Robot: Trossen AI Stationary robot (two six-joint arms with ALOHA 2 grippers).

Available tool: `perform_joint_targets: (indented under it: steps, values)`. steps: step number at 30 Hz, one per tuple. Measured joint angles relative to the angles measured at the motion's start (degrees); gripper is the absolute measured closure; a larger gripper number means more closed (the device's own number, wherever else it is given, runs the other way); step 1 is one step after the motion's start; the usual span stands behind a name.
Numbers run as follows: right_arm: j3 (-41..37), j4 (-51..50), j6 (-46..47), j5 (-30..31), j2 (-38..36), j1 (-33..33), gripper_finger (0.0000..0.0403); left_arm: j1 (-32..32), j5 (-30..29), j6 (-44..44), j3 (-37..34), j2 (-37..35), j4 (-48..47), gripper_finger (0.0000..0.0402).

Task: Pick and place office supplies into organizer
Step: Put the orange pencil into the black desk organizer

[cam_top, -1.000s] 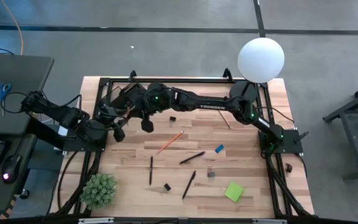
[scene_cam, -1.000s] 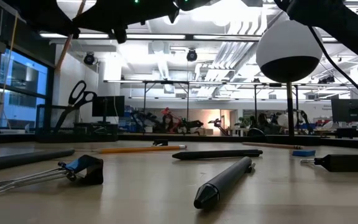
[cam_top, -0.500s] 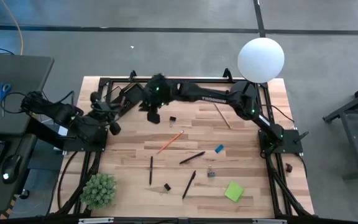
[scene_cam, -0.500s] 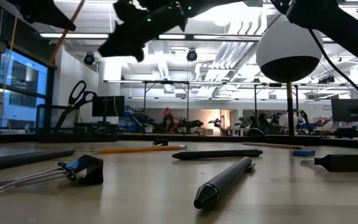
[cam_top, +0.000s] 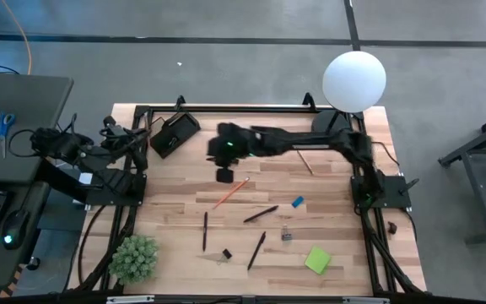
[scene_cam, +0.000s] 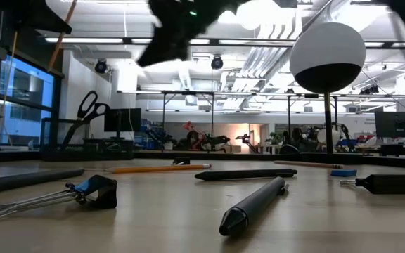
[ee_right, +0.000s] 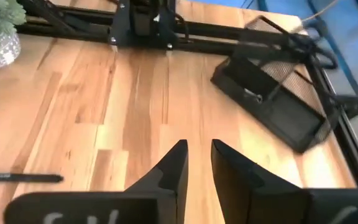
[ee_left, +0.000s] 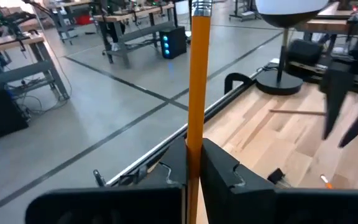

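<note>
My left gripper (ee_left: 194,149) is at the table's far left corner (cam_top: 115,131), left of the organizer, and is shut on an orange pencil (ee_left: 197,74). The organizer (cam_top: 174,133), a black mesh tray, sits by the far rail and also shows in the right wrist view (ee_right: 278,99). My right gripper (cam_top: 224,174) hovers over the middle of the table with a narrow gap between its fingers (ee_right: 197,155) and nothing in it. On the wood lie another orange pencil (cam_top: 230,192), black pens (cam_top: 261,214), a blue eraser (cam_top: 298,202), a binder clip (cam_top: 286,233) and a green sticky pad (cam_top: 317,259). My left gripper pinches the orange pencil's shaft (ee_left: 196,132) between its two fingers, well below the metal ferrule end (ee_left: 201,7). The fingers lie across the pencil and point roughly level. The pencil stands steeply, lifted clear of the table; its lower part shows below the fingers.
A white globe lamp (cam_top: 354,80) stands at the far right corner and a potted plant (cam_top: 135,257) at the near left. A wooden pencil (cam_top: 302,157) lies near the lamp. Two more pens (cam_top: 205,230) (cam_top: 256,250) and a small clip (cam_top: 226,253) lie toward the near edge.
My left gripper has drawn back toward the table's far left corner, taking the orange pencil with it. My right gripper has parted from it, going toward the table's right edge and tipping downward.
</note>
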Motion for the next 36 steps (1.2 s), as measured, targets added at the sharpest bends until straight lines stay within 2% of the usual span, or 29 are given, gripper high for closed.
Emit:
perform_joint_targets:
  steps: [2, 5, 8, 12, 16, 21, 27, 31, 36]
  values:
    - [-11.5, 10.1, 2.4, -0.3, -6.1, 0.0, 0.0352, 0.0, -1.3, -0.3, -0.8, -0.4, 0.0, 0.0400]
    - [-27.5, 24.4, 5.7, 0.1, -14.7, 1.1, 0.0360, 0.0, -6.4, -1.6, -1.8, -0.9, 0.2, 0.0400]
    - [-40.2, 35.8, 6.8, 1.5, -22.0, 3.6, 0.0363, 0.0, -11.5, -4.9, -2.1, -1.4, 0.3, 0.0401]
    - [-51.7, 46.1, 7.4, 6.4, -30.1, 8.0, 0.0362, 0.0, -15.7, -11.0, -2.2, -1.8, 0.7, 0.0401]
    - [-58.6, 50.5, 6.1, 12.6, -35.5, 12.0, 0.0363, 0.0, -14.4, -12.2, -2.5, -1.1, 3.6, 0.0401]
    - [-61.3, 51.9, 5.3, 17.0, -38.5, 14.5, 0.0368, -0.1, -8.6, -4.0, -6.0, 0.0, 16.1, 0.0401]
    - [-61.3, 52.7, 5.1, 16.9, -38.4, 14.6, 0.0367, 2.3, -1.7, 10.3, -10.5, 1.0, 34.8, 0.0401]
    - [-61.3, 52.7, 4.7, 16.7, -38.4, 14.6, 0.0370, 10.9, 8.0, 13.0, -10.9, 1.1, 37.8, 0.0401]
    - [-61.3, 52.4, 3.9, 16.6, -38.4, 14.6, 0.0372, 26.6, 27.7, 14.4, -11.5, 5.1, 43.0, 0.0401]
